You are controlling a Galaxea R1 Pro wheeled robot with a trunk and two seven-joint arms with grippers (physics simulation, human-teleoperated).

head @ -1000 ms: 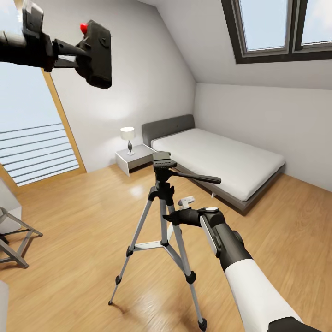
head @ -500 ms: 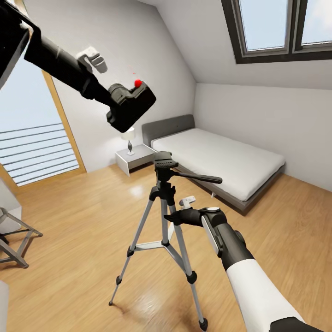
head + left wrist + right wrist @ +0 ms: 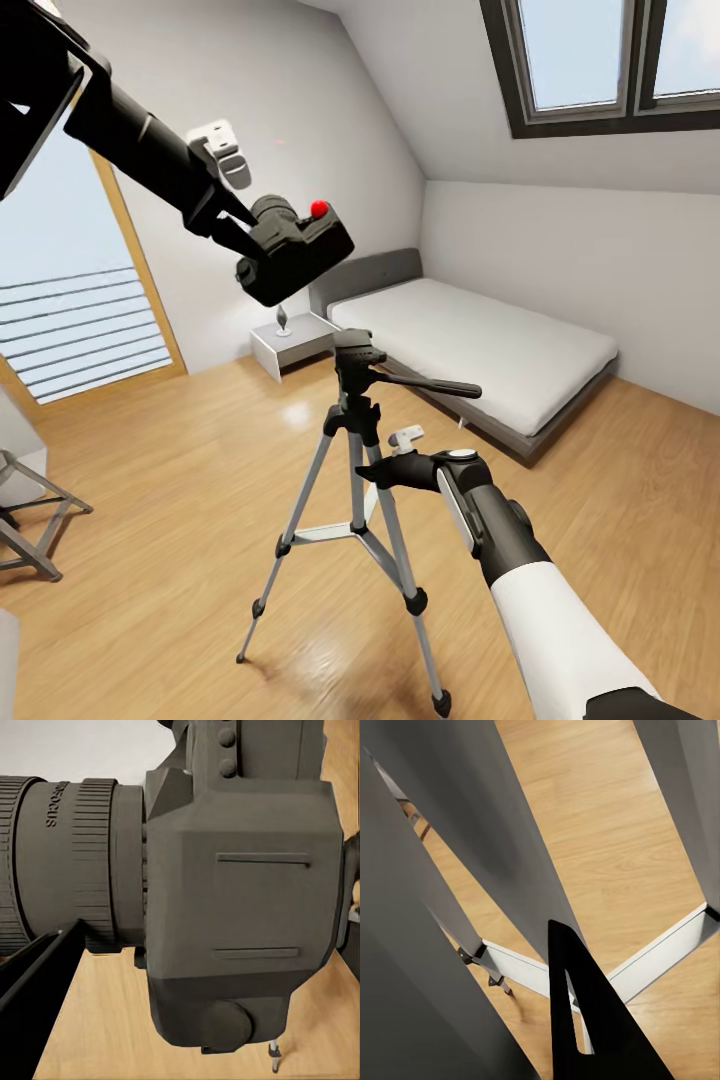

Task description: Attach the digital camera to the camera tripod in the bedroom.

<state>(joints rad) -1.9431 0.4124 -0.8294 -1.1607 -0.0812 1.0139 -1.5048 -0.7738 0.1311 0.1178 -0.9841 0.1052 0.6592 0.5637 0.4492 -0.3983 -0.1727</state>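
Left gripper [image 3: 243,232]: we have it clamped on the camera [image 3: 295,250], held in the air above and to the left of the tripod's [image 3: 355,470] head.
Right gripper [image 3: 372,470]: we see it at the tripod's column; whether it grips, we cannot tell.
Handling: we judge the camera rigid, fairly light, its lens fragile.
Hold: we'd keep to the body.

White forearm casing, black wrists, black end effector [image 3: 385,470]
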